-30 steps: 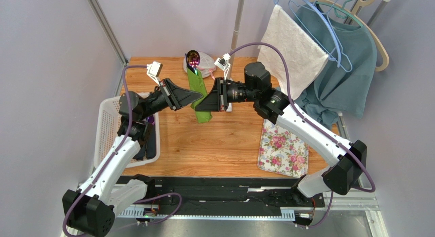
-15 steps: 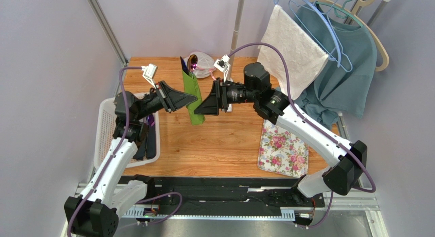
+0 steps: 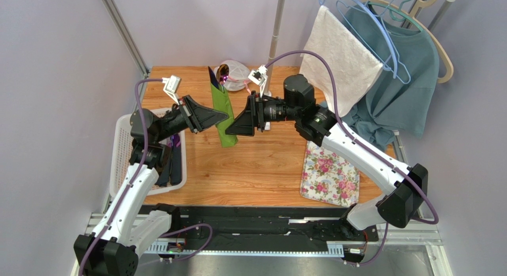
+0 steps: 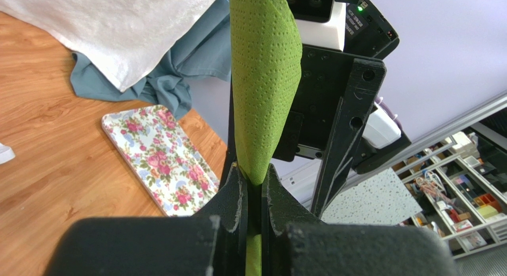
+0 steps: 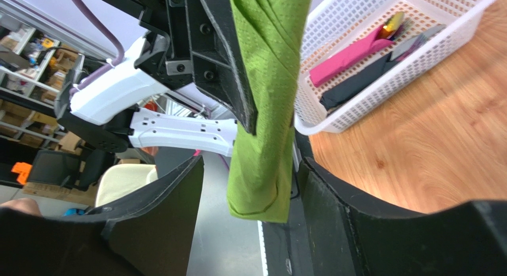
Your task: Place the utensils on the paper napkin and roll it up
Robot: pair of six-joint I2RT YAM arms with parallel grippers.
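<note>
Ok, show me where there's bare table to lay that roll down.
The tabletop is bare between the white basket and the floral mat. Crowded at the back middle: left gripper, right gripper, green napkin roll, plastic bag.

Pale lavender walls (image 3: pixel 56 74) surround a wooden table (image 3: pixel 268 169).

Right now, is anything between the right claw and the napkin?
Nothing visible. The rolled napkin hangs in the gap of the open right claw, with space on both sides. The left claw is shut on it from the other side.
</note>
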